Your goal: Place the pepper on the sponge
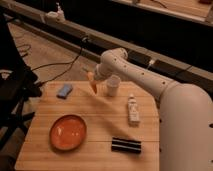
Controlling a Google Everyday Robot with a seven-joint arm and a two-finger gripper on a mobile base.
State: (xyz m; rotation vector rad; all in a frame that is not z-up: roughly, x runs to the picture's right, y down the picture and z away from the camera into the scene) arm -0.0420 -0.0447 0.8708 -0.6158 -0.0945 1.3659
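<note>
Pale wooden slats with a visible grain make up the table (102,117), which fills the lower part of the view. At the far left, off the table's edge, stands a dark chair (15,87) with thin black legs.

On the table's back left corner lies the sponge (64,90), a small flat blue rectangular block with a soft, matte look, its long side running slightly on the slant. In front of it, toward the near left, sits a round orange plate (68,132), smooth and shallow with a raised rim.

To the right of the sponge and well apart from it, the gripper (93,76) hangs over the back of the table. Its fingers are closed on the pepper (93,86), holding it by the upper end. The pepper is slender, orange and tapering; its long axis is close to vertical and its tip points down at the wood, clear of the surface.

Just right of the pepper stands a small white cup (112,86), upright. Near the front edge lies a black ribbed bar (126,145). Behind that, a white tube-like bottle (133,110) lies flat, lengthwise front to back. The smooth white arm (150,82) comes in from the right.
</note>
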